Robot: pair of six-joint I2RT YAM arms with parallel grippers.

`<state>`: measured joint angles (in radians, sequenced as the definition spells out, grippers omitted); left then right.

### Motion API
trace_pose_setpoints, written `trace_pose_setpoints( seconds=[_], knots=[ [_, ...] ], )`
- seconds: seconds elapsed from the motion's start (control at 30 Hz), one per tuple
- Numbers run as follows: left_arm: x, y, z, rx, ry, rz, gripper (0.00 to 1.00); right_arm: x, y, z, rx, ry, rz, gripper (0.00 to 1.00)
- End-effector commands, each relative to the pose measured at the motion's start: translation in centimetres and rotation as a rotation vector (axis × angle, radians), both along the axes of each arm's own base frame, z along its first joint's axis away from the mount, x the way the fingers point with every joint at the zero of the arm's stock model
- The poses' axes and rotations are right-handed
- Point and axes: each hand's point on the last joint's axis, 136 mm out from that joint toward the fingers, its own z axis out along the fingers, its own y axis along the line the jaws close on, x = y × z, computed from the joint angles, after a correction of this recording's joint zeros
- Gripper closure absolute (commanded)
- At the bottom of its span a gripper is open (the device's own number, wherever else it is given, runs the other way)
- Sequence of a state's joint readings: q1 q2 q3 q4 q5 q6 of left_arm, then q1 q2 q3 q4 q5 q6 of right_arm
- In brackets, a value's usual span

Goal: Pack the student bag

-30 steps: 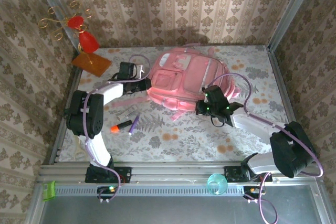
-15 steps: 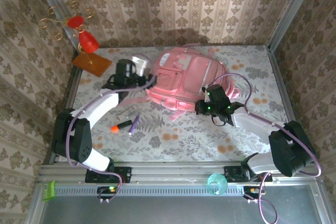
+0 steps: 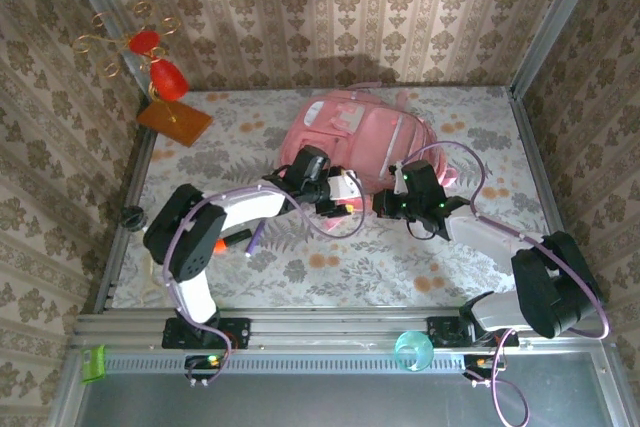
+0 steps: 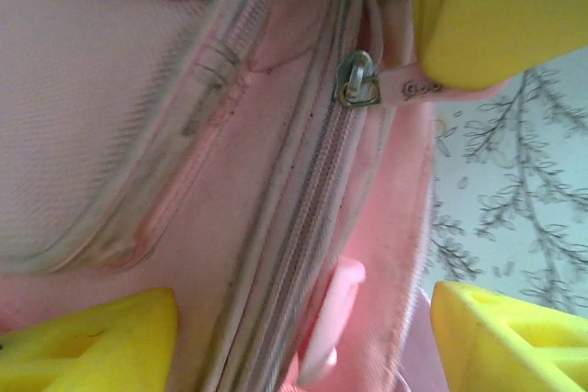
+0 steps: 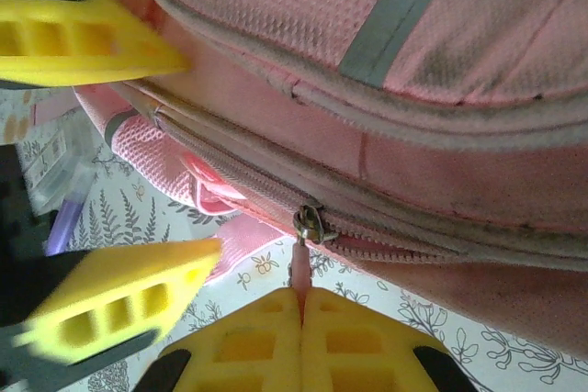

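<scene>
The student bag (image 3: 360, 137) is a big pink backpack lying at the back middle of the table. My right gripper (image 3: 386, 205) is at its near edge, shut on the pink pull tab (image 5: 301, 268) of a zipper whose slider (image 5: 308, 224) sits just above its fingers (image 5: 358, 346). Just left of it, my left gripper (image 3: 338, 193) is open with its yellow fingers (image 4: 87, 337) either side of the same zippered seam (image 4: 303, 181), holding nothing. In the left wrist view the slider (image 4: 357, 85) and tab hang from the right gripper's fingers (image 4: 501, 16).
An orange-tipped marker (image 3: 232, 240) and a purple pen (image 3: 255, 236) lie on the cloth left of the bag. A red and gold ornament on a wooden base (image 3: 172, 119) stands at the back left. A teal ring (image 3: 412, 350) sits on the front rail.
My left arm has swung from the bag's left side across to its near edge beside the right gripper, and its jaws have opened. The right gripper has kept its grip and place.
</scene>
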<state>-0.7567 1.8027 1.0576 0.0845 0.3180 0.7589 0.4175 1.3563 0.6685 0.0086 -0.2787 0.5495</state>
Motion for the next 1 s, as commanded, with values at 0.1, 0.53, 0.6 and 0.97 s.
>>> trace_pose_setpoints(
  seconds=[0.1,0.53,0.6,0.97],
  knots=[
    [2.5,-2.4,0.1,0.050,-0.154,-0.040,0.29,-0.7,1.0,1.4,0.079,-0.030,0.048,1.00],
    [2.8,-4.2,0.5,-0.034,-0.185,-0.030,0.39,-1.0,1.3,1.1,0.082,-0.029,0.078,1.00],
    [2.5,-4.3,1.4,-0.090,-0.169,-0.041,0.38,-1.0,1.3,1.1,0.082,-0.029,0.084,1.00],
    [3.3,-4.7,1.9,-0.136,-0.194,-0.051,0.37,-1.0,1.1,0.7,0.082,-0.016,0.088,1.00]
  ],
)
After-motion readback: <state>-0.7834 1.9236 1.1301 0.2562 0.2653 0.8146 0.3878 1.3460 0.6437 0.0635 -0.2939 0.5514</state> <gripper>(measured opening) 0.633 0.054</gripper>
